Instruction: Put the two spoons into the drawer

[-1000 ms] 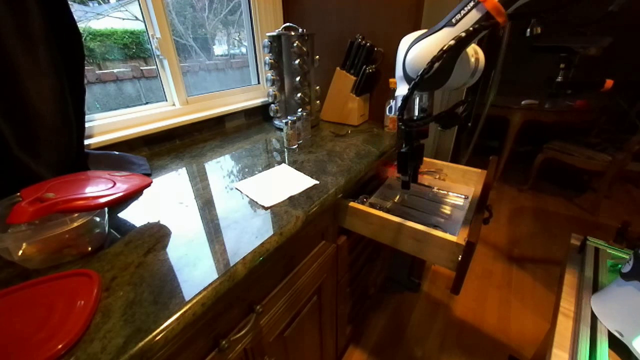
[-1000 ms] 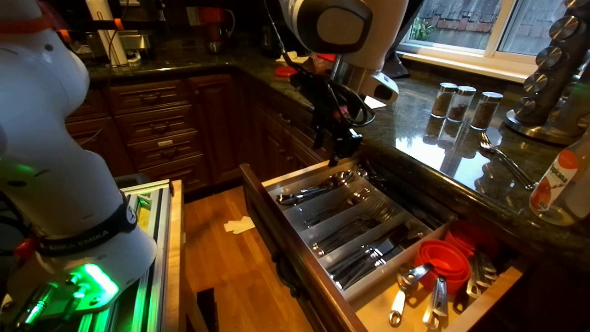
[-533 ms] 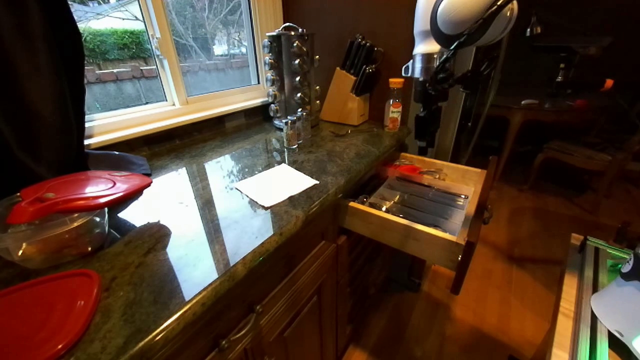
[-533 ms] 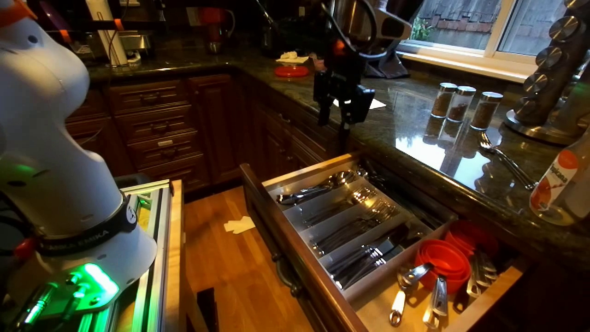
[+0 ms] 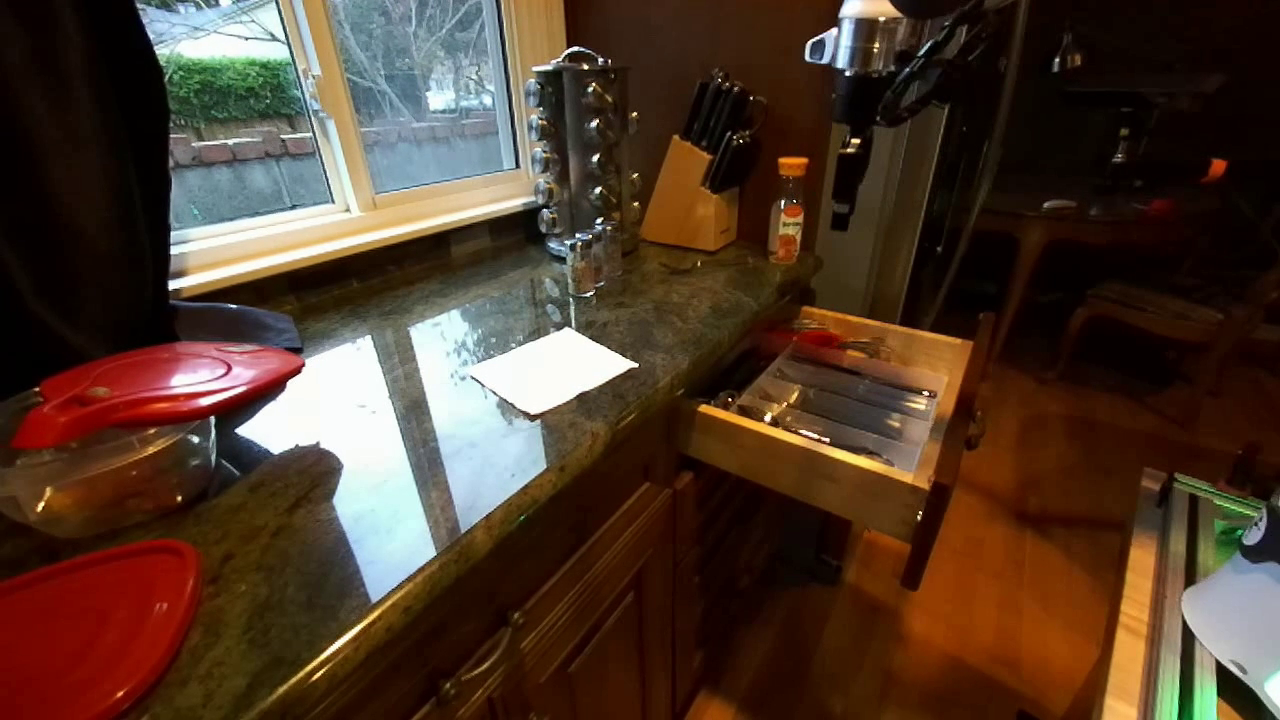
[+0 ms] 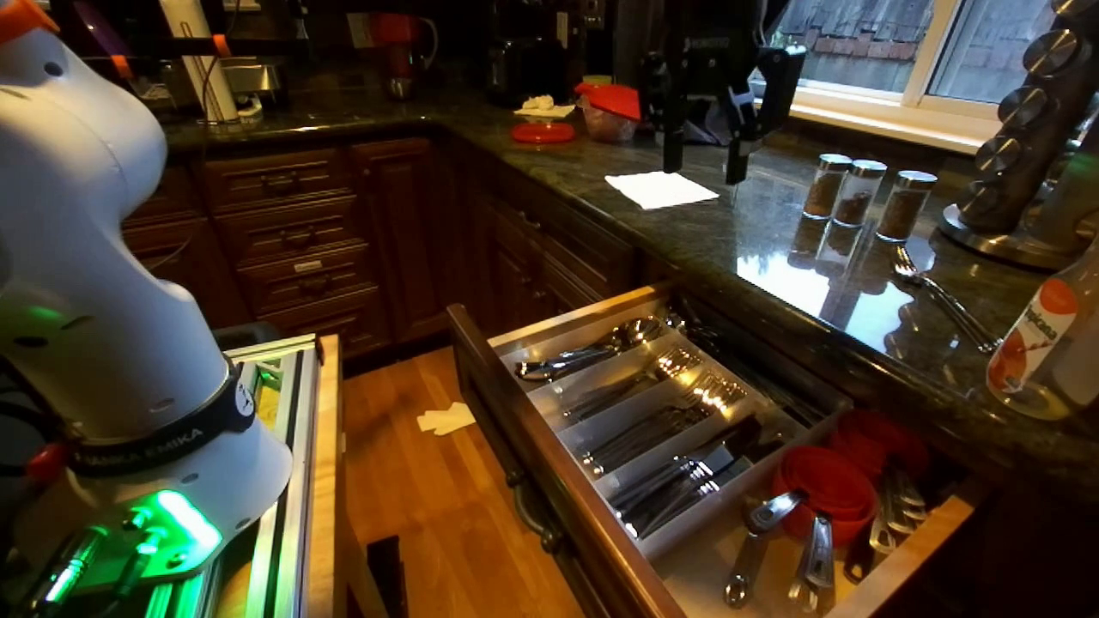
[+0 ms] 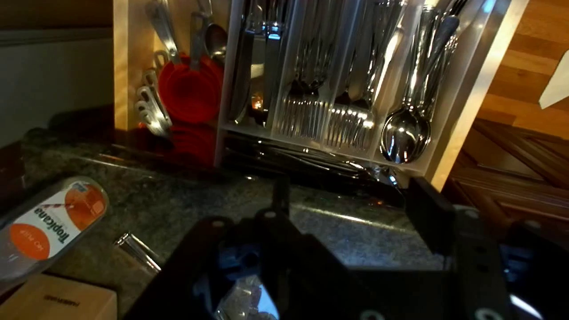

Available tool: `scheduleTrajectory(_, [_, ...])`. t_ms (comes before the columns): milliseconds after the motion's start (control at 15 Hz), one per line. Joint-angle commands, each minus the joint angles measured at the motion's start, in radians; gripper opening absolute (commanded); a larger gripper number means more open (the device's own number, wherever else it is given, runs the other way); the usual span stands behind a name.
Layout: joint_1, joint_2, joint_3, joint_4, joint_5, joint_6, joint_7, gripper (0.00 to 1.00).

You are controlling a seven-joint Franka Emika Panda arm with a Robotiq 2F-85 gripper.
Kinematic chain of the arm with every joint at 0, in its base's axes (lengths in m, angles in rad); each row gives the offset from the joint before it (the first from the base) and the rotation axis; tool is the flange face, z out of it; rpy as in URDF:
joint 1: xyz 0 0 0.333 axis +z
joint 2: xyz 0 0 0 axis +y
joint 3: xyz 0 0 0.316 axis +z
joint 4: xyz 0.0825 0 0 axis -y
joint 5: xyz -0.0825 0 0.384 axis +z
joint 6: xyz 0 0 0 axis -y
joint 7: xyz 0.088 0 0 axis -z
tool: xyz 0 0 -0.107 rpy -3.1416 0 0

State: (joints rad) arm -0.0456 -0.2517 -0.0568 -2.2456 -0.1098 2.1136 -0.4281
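Observation:
The drawer (image 5: 800,472) is pulled out; its dark front panel (image 6: 549,468) shows too. It holds a divided cutlery tray. Several spoons (image 7: 402,133) lie in the end compartment, also visible in an exterior view (image 6: 592,348); which two the task means I cannot tell. At least one fork-like utensil (image 6: 917,270) lies on the counter near the bottle, with a handle end in the wrist view (image 7: 138,251). My gripper (image 6: 704,167) hangs above the counter edge, fingers apart, nothing between them. In the wrist view its open jaws (image 7: 354,195) show the counter edge between them.
Other compartments hold forks (image 7: 306,111) and knives (image 7: 262,66); red measuring cups (image 6: 828,489) lie beside the tray. On the counter stand a juice bottle (image 5: 788,215), spice jars (image 6: 859,193), a spice rack (image 5: 585,150), a knife block (image 5: 695,195) and a white paper (image 5: 553,370).
My gripper has risen from low over the drawer to well above it. In an exterior view it has also shifted right. The drawer and the utensils on the counter look unmoved.

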Motion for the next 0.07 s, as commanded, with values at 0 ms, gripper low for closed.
scheduleTrajectory(0, [0.015,0.0,-0.013,0.006,-0.003,-0.003,-0.006,0.7])
